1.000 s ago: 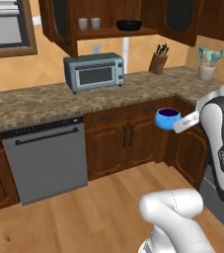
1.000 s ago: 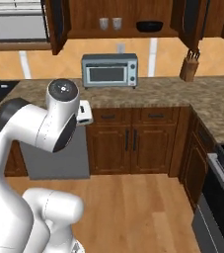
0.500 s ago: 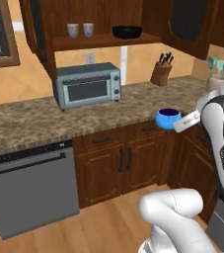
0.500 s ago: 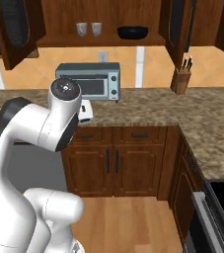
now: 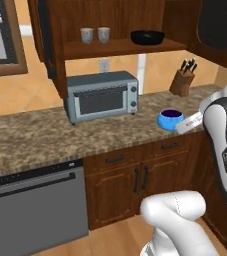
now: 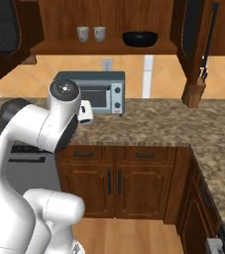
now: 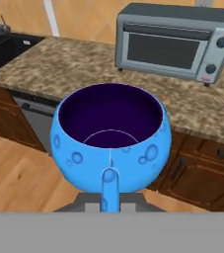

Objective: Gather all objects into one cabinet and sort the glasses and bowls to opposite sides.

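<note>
My gripper is shut on the handle of the small bright blue mug, whose inside is dark. In the left base view the blue mug hangs in front of the counter edge, right of the toaster oven. The dark wooden cabinet stands open above. On its shelf board, two grey-beige glasses stand side by side at the left and the black bowl sits at the right. The right base view shows the same glasses and black bowl.
A grey toaster oven stands on the speckled counter under the cabinet. A knife block sits at the back right. An open cabinet door with a black bar handle juts out on the right. A dishwasher is below left, a sink further left.
The whole scene has shifted and grown: the base has driven closer to the counter and open cabinet. The blue mug stays held in the shut gripper.
</note>
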